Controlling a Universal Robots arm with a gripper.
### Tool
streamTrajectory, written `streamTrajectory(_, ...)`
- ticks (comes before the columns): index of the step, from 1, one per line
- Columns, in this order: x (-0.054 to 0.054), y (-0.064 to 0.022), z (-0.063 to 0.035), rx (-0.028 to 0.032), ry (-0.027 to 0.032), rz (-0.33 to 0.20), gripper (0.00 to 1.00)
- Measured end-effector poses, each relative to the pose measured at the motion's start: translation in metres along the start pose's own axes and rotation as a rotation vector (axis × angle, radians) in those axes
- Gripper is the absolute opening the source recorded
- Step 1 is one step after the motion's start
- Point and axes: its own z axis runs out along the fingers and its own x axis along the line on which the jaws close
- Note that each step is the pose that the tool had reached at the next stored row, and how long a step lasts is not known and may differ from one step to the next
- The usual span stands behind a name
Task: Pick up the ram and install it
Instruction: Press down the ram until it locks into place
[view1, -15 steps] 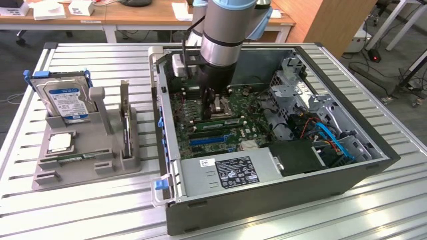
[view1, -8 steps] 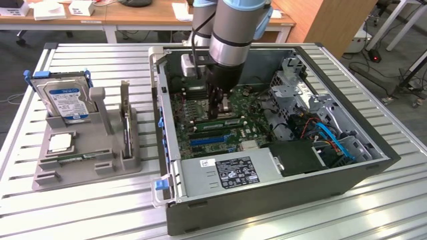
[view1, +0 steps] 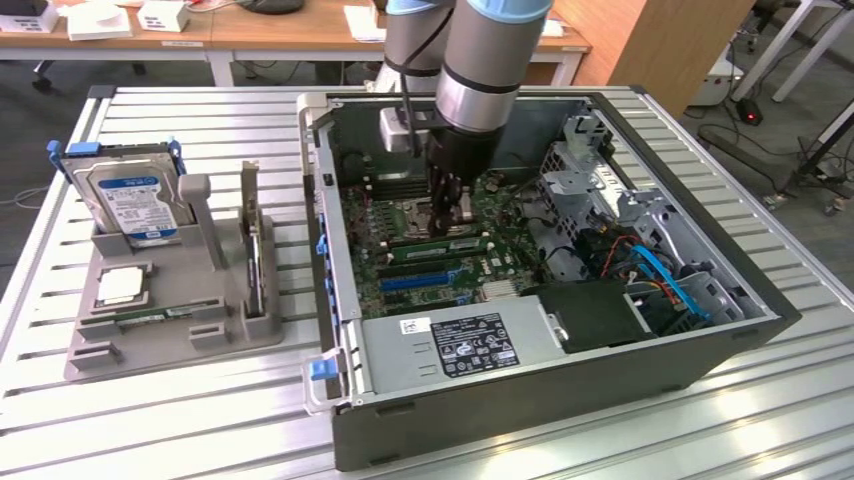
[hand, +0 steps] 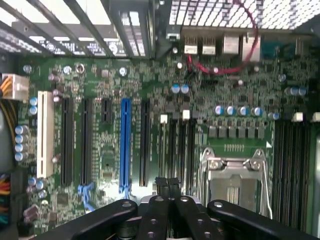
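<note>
The ram (view1: 434, 245) is taken to be the long green strip lying along the slot bank (hand: 175, 150) on the motherboard (view1: 501, 265), inside the open computer case (view1: 534, 400). Whether it is fully seated cannot be told. The tool (view1: 454, 218) is seen just above that bank, beside the CPU socket (hand: 235, 180), with its fingers (hand: 161, 182) pressed together and nothing visibly clamped between them.

If pressure is applied off-centre, the strip may be tilted and one end left unlatched. If the notch is misaligned, the board may be strained. The socket could be struck if the tool is drifted sideways.
</note>
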Motion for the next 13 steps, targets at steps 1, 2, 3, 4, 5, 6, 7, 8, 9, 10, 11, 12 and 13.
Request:
streamTrajectory(1,0.0,-0.002,-0.0001,0.0,0.0001,0.0,0.09)
streamTrajectory(2,0.0,-0.0041,-0.0002,0.0,0.0001,0.0,0.09)
streamTrajectory(3,0.0,-0.006,-0.0003,0.0,0.0001,0.0,0.09)
streamTrajectory(4,0.0,-0.0079,-0.0003,0.0,0.0,0.0,0.09)
streamTrajectory(5,0.0,-0.0099,-0.0004,0.0,0.0,0.0,0.09)
streamTrajectory(6,0.0,-0.0117,-0.0005,0.0,0.0001,0.0,0.09)
streamTrajectory(7,0.0,-0.0134,-0.0005,0.0,0.0,0.0,0.09)
streamTrajectory(8,0.0,-0.0149,-0.0006,0.0,0.0,0.0,0.09)
streamTrajectory(9,0.0,-0.0161,-0.0006,0.0,0.0,0.0,0.09)
streamTrajectory(10,0.0,-0.0176,-0.0007,0.0,0.0,0.0,0.09)
streamTrajectory(11,0.0,-0.0176,-0.0007,0.0,0.0,0.0,0.09)
streamTrajectory(12,0.0,-0.0176,-0.0007,0.0,0.0,0.0,0.09)
streamTrajectory(13,0.0,-0.0176,-0.0007,0.0,0.0,0.0,0.09)
